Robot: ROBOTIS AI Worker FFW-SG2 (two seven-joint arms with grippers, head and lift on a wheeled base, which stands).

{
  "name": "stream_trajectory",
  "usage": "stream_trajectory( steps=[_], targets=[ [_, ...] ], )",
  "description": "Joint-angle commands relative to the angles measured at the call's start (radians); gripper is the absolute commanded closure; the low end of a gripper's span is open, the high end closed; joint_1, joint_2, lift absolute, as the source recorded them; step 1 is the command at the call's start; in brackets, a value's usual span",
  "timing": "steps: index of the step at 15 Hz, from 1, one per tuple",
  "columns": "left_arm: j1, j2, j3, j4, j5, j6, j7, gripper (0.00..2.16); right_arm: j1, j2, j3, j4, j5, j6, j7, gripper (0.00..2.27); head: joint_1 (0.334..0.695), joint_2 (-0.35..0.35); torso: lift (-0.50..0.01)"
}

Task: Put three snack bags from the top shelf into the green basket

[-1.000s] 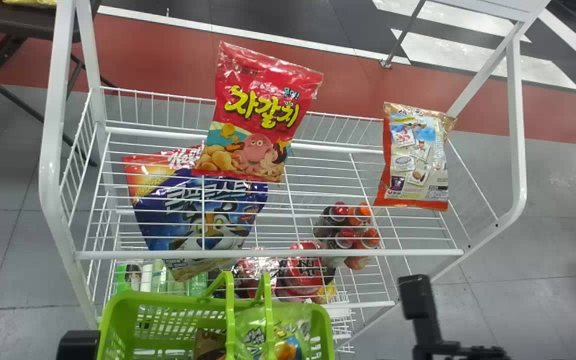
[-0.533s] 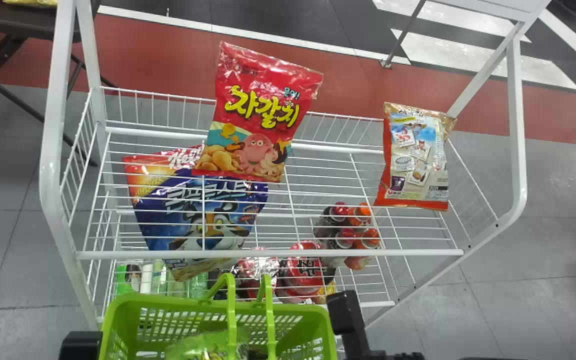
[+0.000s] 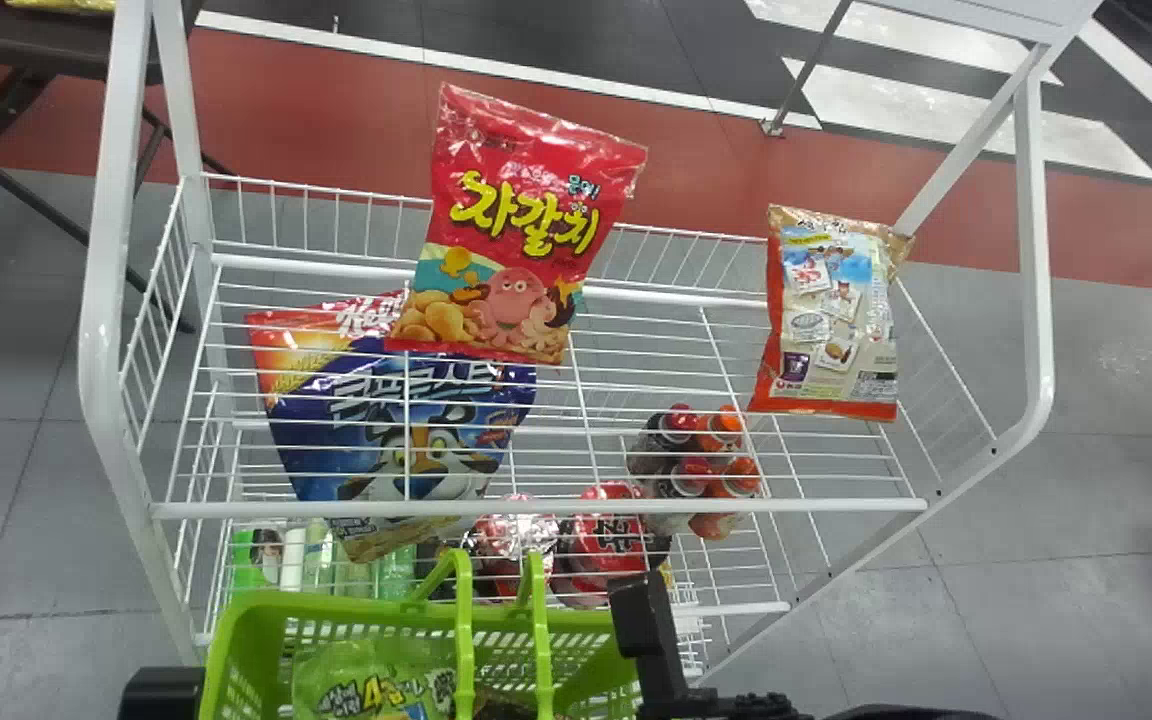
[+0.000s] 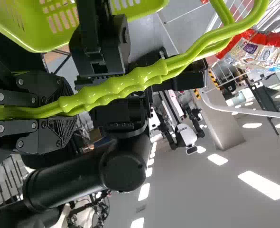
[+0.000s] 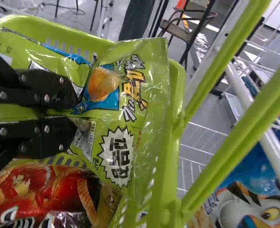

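The right claw (image 3: 641, 620) was opening to release a green bag (image 3: 366, 680), which was in the mouth of the green basket (image 3: 336, 605) near a second bag (image 5: 40, 190). The left claw (image 3: 161, 692) was closed around the basket's handles (image 3: 463, 620). On the top shelf (image 3: 536, 509), a red bag (image 3: 521, 230) lay toward the back and an orange bag (image 3: 831, 315) near the right end.

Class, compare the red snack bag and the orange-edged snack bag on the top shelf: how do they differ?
The red bag shows a large octopus picture; the orange-edged bag shows several small pictures. The red bag looks larger in the head view; the orange-edged bag looks narrower. Both rest on the top shelf.
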Motion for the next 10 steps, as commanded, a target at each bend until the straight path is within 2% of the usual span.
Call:
stream_trajectory(
  steps=[1,4,5,6,8,10],
  targets=[
    [-0.002,0.0,-0.001,0.0,0.0,0.0,0.0,1.6,0.006,-0.004,-0.06,-0.069,-0.001,0.142,0.025,0.02,0.695,-0.35,-0.047],
    [-0.002,0.0,-0.001,0.001,0.0,0.0,-0.001,1.6,0.026,-0.024,-0.143,-0.151,0.039,0.197,0.071,0.05,0.695,-0.35,-0.047],
    [0.0,0.0,-0.001,0.001,0.0,0.0,-0.001,1.6,0.027,-0.024,-0.18,-0.168,0.053,0.203,0.117,0.05,0.695,-0.35,-0.047],
    [0.0,0.0,-0.004,0.001,0.0,0.0,-0.001,1.6,0.027,-0.03,-0.213,-0.185,0.051,0.228,0.129,0.05,0.695,-0.35,-0.047],
    [0.001,0.0,-0.007,0.001,-0.003,-0.003,0.0,1.6,0.032,-0.024,-0.278,-0.21,0.044,0.234,0.135,0.06,0.695,-0.35,-0.047],
    [0.004,0.0,-0.007,0.001,-0.003,-0.006,-0.001,1.6,0.036,-0.002,-0.365,-0.236,0.028,0.166,0.149,0.09,0.695,-0.35,-0.047]
  ],
)
